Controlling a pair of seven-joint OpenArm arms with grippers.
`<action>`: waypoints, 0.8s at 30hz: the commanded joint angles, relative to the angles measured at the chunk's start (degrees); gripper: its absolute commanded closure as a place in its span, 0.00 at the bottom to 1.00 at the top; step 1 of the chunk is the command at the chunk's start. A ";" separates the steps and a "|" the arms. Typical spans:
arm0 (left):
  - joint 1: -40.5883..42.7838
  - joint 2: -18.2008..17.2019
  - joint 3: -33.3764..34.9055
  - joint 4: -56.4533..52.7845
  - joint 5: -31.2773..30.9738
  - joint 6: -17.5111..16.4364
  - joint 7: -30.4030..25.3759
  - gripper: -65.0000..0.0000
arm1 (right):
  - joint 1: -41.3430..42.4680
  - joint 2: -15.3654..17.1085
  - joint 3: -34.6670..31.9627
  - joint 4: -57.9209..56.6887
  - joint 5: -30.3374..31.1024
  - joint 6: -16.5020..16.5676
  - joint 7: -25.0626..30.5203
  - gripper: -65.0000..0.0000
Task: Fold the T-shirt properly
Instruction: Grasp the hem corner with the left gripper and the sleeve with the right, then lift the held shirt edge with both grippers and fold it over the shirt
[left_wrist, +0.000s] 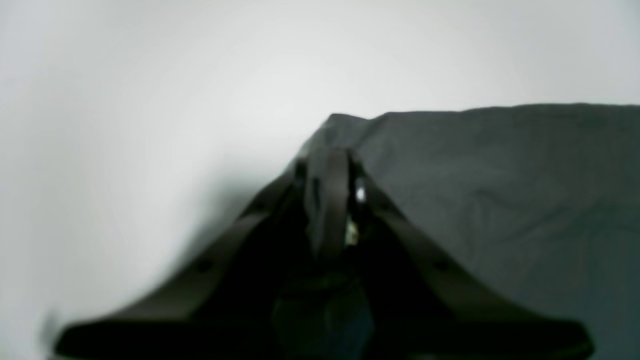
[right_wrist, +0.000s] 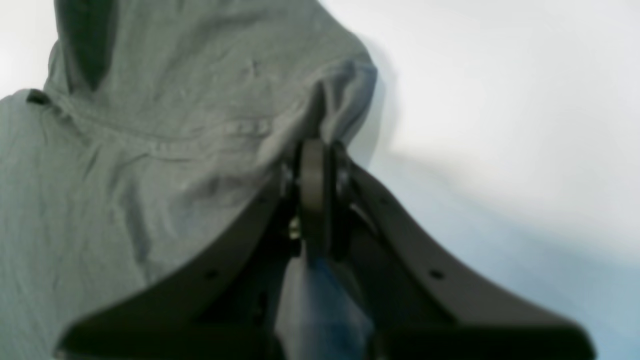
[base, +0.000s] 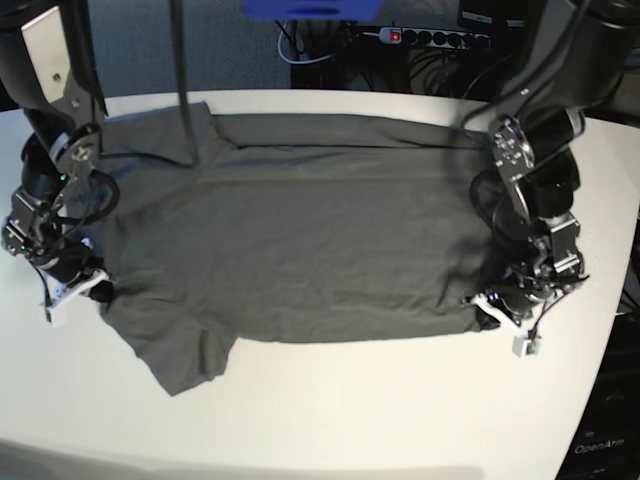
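The T-shirt lay flat on the white table, long axis between my arms. My left gripper clamped its hem corner, my right gripper its shoulder edge.

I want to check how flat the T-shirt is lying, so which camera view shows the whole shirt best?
The base view: it alone shows the whole T-shirt spread across the table, both sleeves included. The left wrist view shows only a corner pinched in the left gripper; the right wrist view shows a bunched part at the right gripper.
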 joint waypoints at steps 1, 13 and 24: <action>-0.04 0.42 0.18 3.41 -0.26 -1.17 -0.14 0.94 | 0.14 0.27 -0.24 -0.25 -3.25 -1.71 -2.49 0.99; 11.30 4.73 4.40 36.20 -0.35 -5.87 12.43 0.94 | -2.50 0.09 0.11 8.27 -2.90 -1.71 0.67 0.99; 18.34 5.25 7.48 47.63 -0.44 -5.87 12.87 0.94 | -10.58 -4.13 -0.15 24.45 -3.07 -1.71 0.58 0.99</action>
